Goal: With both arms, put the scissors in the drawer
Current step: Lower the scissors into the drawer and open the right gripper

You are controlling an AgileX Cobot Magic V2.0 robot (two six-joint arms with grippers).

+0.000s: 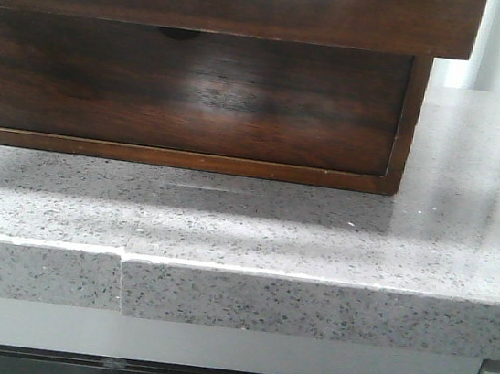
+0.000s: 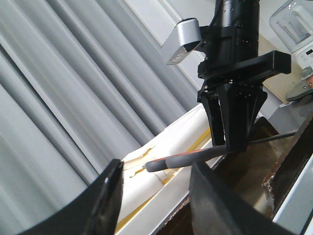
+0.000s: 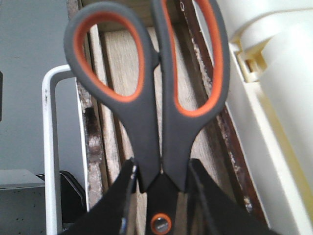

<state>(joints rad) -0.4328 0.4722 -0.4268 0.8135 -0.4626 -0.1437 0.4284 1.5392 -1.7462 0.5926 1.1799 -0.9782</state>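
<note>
1. Looking forward, you see the wooden chest [image 1: 192, 69] standing on the speckled tabletop [image 1: 316, 242].
2. Your left wrist view shows the left tool [image 2: 156, 196] spread wide, holding nothing; beyond it the right tool [image 2: 230, 142] hangs above the drawer [image 2: 244, 171].
3. Your right wrist view shows that tool clamped on the scissors [image 3: 146, 112], orange loops outward.

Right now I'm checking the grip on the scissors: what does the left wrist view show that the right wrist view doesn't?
Only the left wrist view: the right gripper seen from outside, the grey curtain, and the left gripper, open and empty. Only the right wrist view: both orange loops and the pivot screw, close up. Both: the scissors, clamped in the right gripper above brown wood.
</note>
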